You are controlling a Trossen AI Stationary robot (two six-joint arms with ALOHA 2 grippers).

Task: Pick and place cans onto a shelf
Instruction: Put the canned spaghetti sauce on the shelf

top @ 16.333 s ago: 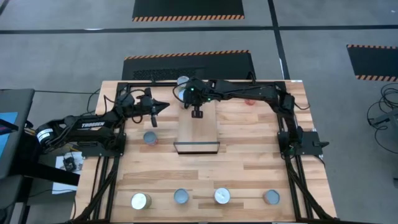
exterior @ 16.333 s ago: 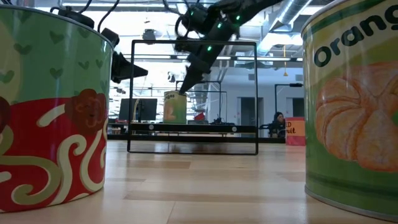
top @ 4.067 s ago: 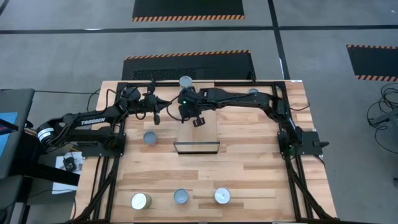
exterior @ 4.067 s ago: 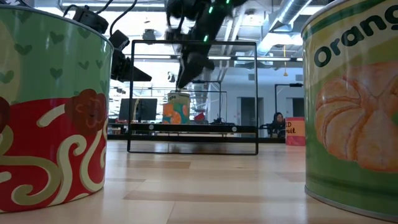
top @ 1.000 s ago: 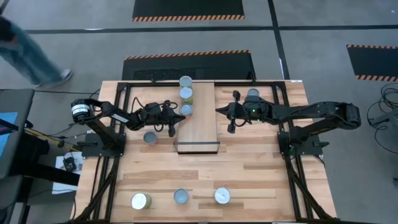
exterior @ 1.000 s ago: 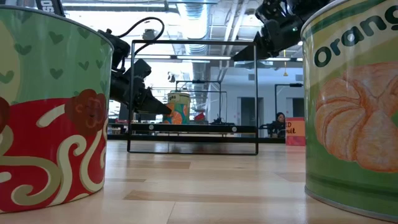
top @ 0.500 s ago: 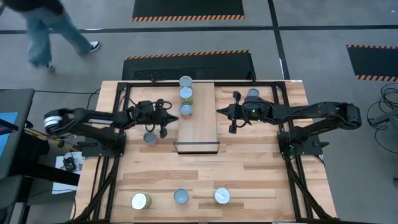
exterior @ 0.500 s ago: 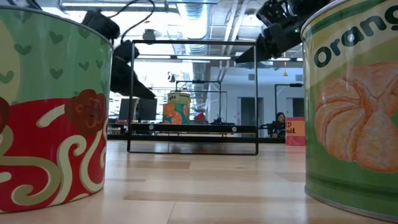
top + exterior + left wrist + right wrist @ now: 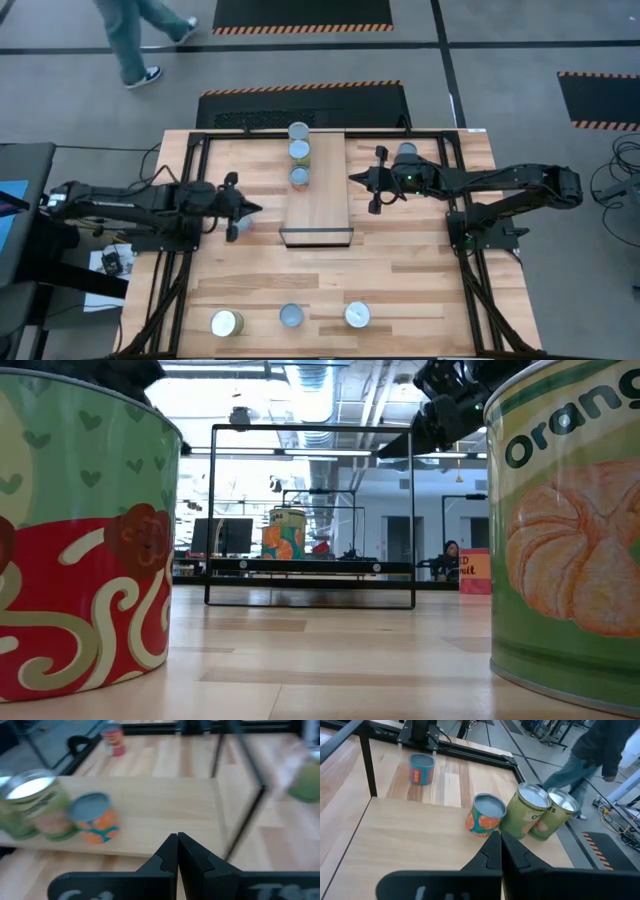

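Three cans (image 9: 298,153) line the shelf (image 9: 318,195); both my claws, left (image 9: 243,211) and right (image 9: 362,180), are pressed together empty, and the bench's loose cans need fetching next.

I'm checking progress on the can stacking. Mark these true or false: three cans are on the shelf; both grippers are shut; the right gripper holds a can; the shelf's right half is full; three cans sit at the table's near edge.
1. Three cans are on the shelf: true.
2. Both grippers are shut: true, the left gripper and the right gripper.
3. The right gripper holds a can: false, it is empty.
4. The shelf's right half is full: false, it is bare; the cans line the left side.
5. Three cans sit at the table's near edge: true.
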